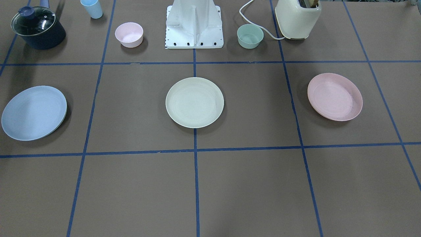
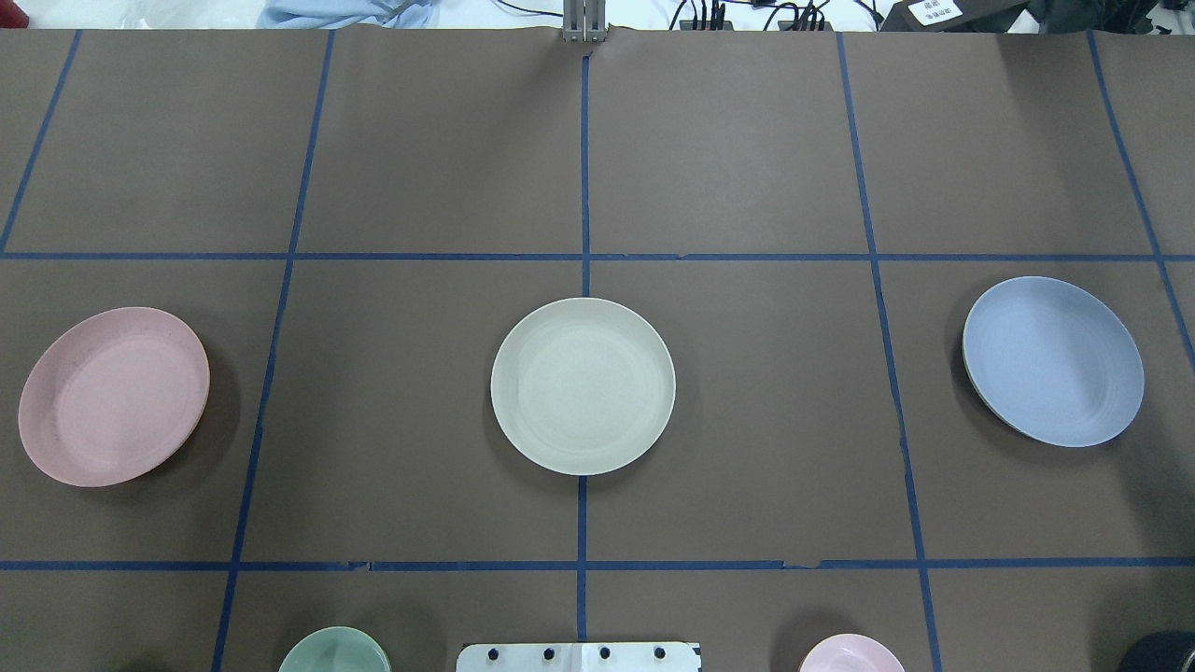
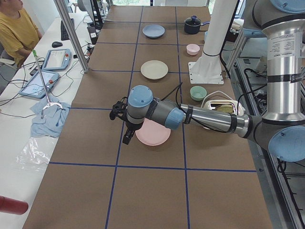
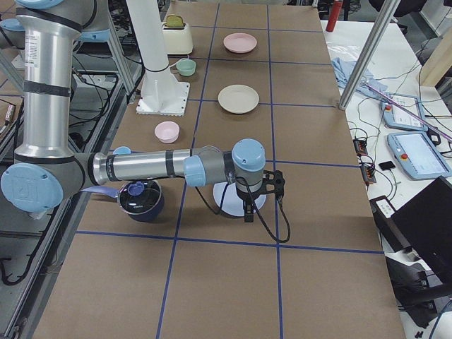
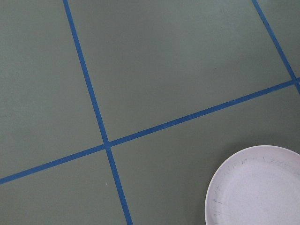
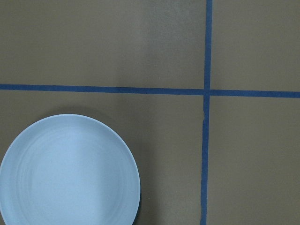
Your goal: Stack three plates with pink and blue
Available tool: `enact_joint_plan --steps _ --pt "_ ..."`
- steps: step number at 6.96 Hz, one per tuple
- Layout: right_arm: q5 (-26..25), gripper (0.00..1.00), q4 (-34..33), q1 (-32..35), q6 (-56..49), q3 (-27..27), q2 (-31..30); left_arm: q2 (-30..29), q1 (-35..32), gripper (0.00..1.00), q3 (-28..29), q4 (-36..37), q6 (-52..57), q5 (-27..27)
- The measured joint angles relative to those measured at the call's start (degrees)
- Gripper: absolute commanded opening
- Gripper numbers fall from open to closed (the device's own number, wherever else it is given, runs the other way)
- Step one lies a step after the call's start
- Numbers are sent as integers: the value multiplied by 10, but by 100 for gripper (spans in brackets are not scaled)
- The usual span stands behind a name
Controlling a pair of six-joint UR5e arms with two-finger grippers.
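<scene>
Rim pinch for pale pink round plastic plate [image 2: 114, 397], release centred over cream-white round plastic plate [image 2: 583, 385] mid-frame. Whether left gripper [image 3: 127, 139] is spread: yes.

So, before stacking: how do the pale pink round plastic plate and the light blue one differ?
The pale pink round plastic plate is on the robot's left, the light blue round plastic plate on its right. The pink plate's rim shows small dark marks; the blue plate looks clean. Both lie flat, empty, similar in size.
</scene>
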Motion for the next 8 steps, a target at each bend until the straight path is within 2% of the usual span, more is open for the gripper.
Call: enact_joint_plan --steps 2,4,6,8 --pt "7 100 5 -5 1 1 1 -1 28 98 30 -3 -8 1" --pt "27 100 20 -17 38 3 4 -18 70 98 90 -14 -34 -23" --pt "32 100 56 -26 64 3 1 -26 129 98 129 -50 -47 -46" --pt "33 100 64 -30 68 3 -1 -31 161 95 187 -97 -55 -50"
